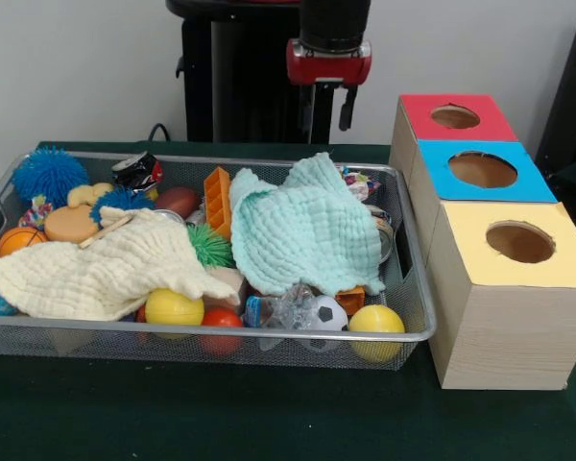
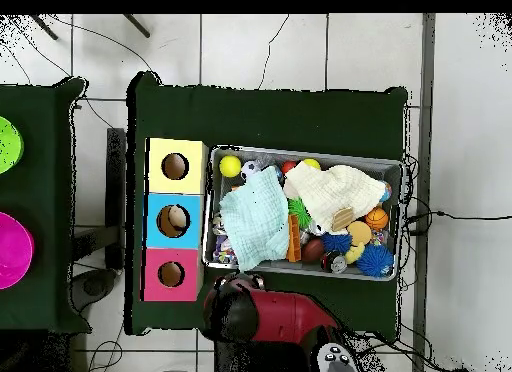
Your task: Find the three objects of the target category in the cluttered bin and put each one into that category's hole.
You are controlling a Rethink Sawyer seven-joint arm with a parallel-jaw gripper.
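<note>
Three boxes (image 1: pixel 499 240) sit in a row on the green surface (image 1: pixel 269 413), touching each other, beside one short end of the bin (image 1: pixel 418 317). Tops are red, blue and yellow, each with a round hole.

Tool (image 1: pixel 329 101): hangs from the red-and-black arm at the far side of the surface, above the bin's back rim in the front view. Nothing visibly in it. The fingers are apart; they're dark against the dark pedestal. In the overhead view the arm's bulk covers it.

The hole (image 1: pixel 455 116) in the red top is the box nearest the tool, just off to one side of it at the far end of the row. The blue-top hole (image 1: pixel 482 169) is next out, the yellow-top hole (image 1: pixel 520 241) farthest from the tool. In the overhead view something pale shows inside the blue one.

Bin is below and in front of the tool, packed full:
- mint cloth (image 1: pixel 307 230) almost directly below the tool, bunched over other items
- cream cloth (image 1: pixel 106 269) farther off, on the side away from the boxes
- blue spiky ball (image 1: pixel 48 175) at the far corner on that same side
- orange block (image 1: pixel 217 200) between the cloths, upright
- green spiky ball (image 1: pixel 209 246) just in front of the block
- two yellow balls (image 1: pixel 174 308) at the rim farthest from the tool, with a red ball (image 1: pixel 222 318) and a small soccer ball (image 1: pixel 327 313) between them
</note>
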